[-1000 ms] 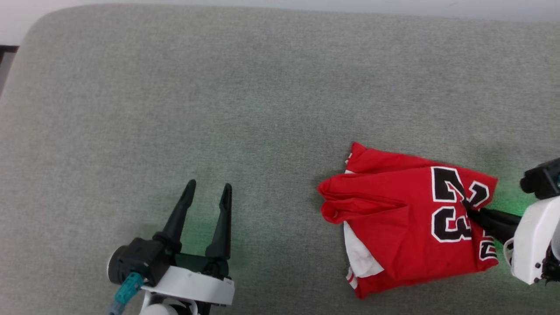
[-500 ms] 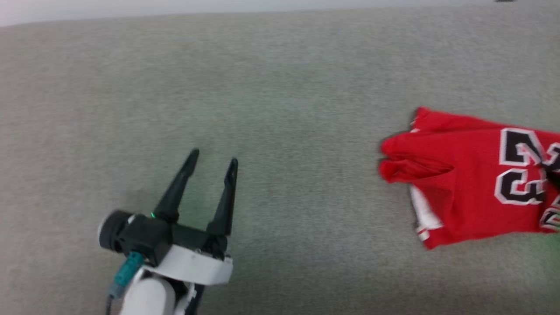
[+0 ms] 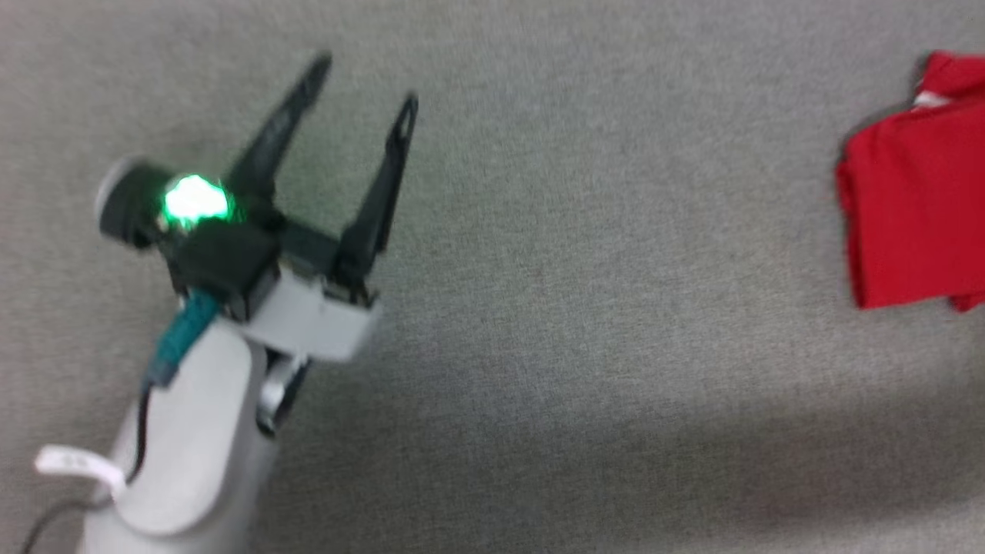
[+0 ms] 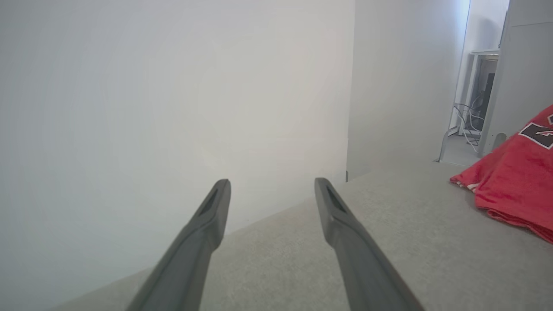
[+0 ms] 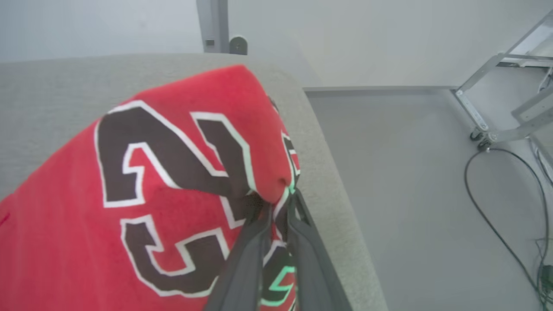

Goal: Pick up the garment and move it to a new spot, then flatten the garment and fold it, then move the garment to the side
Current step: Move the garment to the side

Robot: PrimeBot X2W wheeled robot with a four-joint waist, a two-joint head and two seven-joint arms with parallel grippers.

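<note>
The garment [image 3: 916,208], a folded red jersey with black-and-white numbers, lies at the right edge of the head view on the grey cushion [image 3: 539,269]. In the right wrist view my right gripper [image 5: 278,203] is shut on a fold of the garment [image 5: 173,172] by the numbers, near the cushion's edge. My left gripper [image 3: 362,81] stands open and empty over bare cushion, far left of the jersey. The left wrist view has its open fingers [image 4: 211,216] pointing at a white wall, with the garment [image 4: 514,181] at the right.
The cushion's rounded edge [image 5: 328,181] drops to a grey floor [image 5: 410,172] with a black cable [image 5: 497,207] and a wheeled metal frame [image 5: 497,125]. A white wall [image 4: 173,108] stands behind the cushion.
The head view has swung left and down, so the jersey has slid to its right edge and the left gripper sits higher and larger. The right gripper stays shut on the cloth.
</note>
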